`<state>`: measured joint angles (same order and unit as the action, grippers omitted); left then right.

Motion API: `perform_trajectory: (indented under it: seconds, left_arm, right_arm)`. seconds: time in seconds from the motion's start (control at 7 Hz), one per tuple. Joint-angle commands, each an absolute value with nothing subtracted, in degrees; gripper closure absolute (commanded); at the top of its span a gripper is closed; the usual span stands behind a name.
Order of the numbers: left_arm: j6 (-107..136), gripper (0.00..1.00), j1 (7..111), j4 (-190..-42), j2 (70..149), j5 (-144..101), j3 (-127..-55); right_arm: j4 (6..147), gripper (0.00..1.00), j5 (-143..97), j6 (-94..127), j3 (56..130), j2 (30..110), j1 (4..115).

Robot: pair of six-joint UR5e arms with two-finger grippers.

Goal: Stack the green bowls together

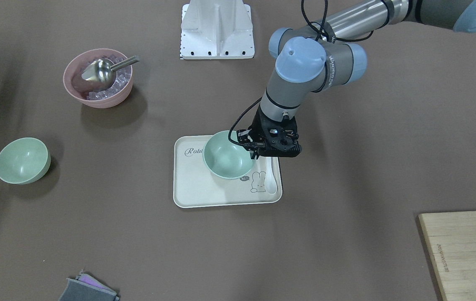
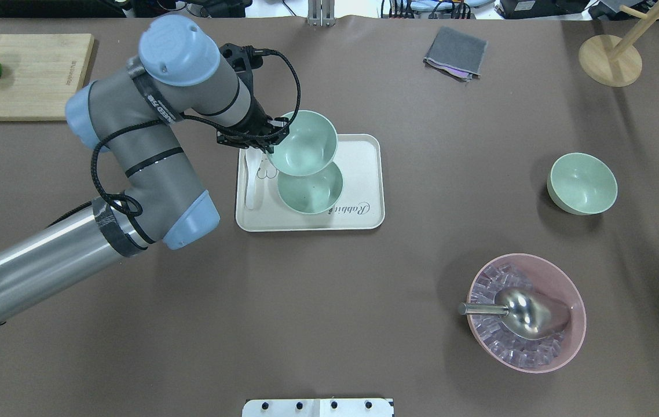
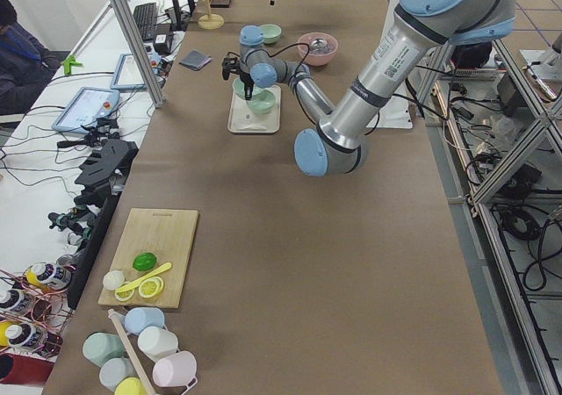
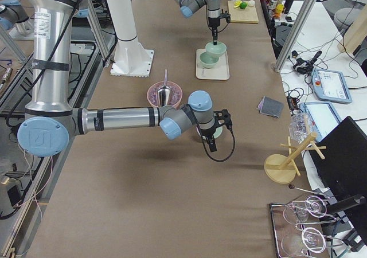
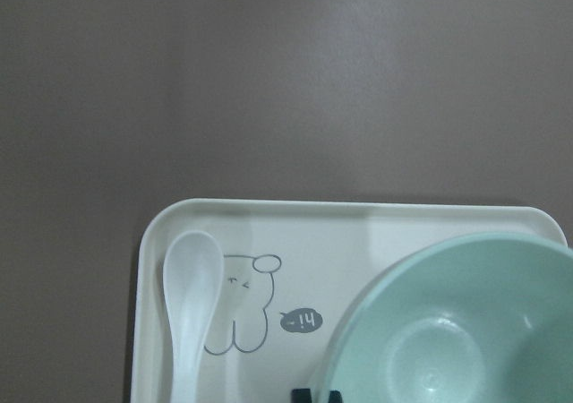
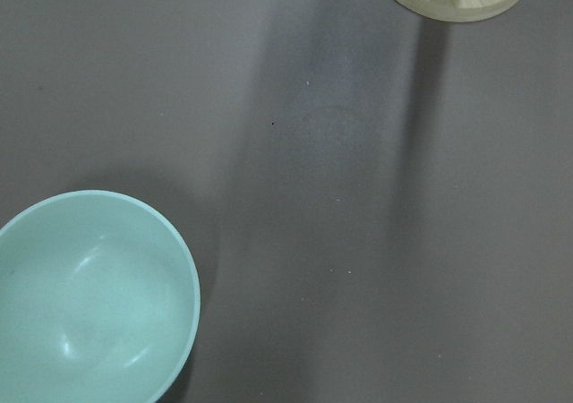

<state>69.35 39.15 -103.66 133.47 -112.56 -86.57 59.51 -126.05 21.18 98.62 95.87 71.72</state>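
We record a brown table (image 2: 329,324) carrying a cream rectangular tray (image 2: 367,174), a pale mint-green bowl (image 2: 582,183), a pink bowl (image 2: 570,289), a wooden board (image 2: 34,75), a grey folded cloth (image 2: 455,53).

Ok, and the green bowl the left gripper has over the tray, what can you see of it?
The held green bowl is small, round, pale mint, plain and matte, plastic-looking, with deep rounded sides. It is empty, opening upward, roughly level. The left gripper has its jaws shut on the rim on the side nearest the white spoon. It hangs over the cream tray, partly above a second green bowl standing there, seemingly clear of it.
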Motion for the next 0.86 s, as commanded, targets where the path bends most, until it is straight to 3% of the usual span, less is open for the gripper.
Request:
perform_trajectory:
  seconds: [0.0, 0.71]
  left_arm:
    - [69.8, 1.00, 37.2, -103.7, 133.5, -110.3, -85.4]
    - [69.8, 1.00, 36.4, -103.9, 133.2, -110.2, -84.6]
  right_arm:
    - [59.5, 0.00, -126.2, 21.3, 98.7, 95.8, 71.7]
    - [59.5, 0.00, -126.1, 21.2, 98.7, 95.8, 71.7]
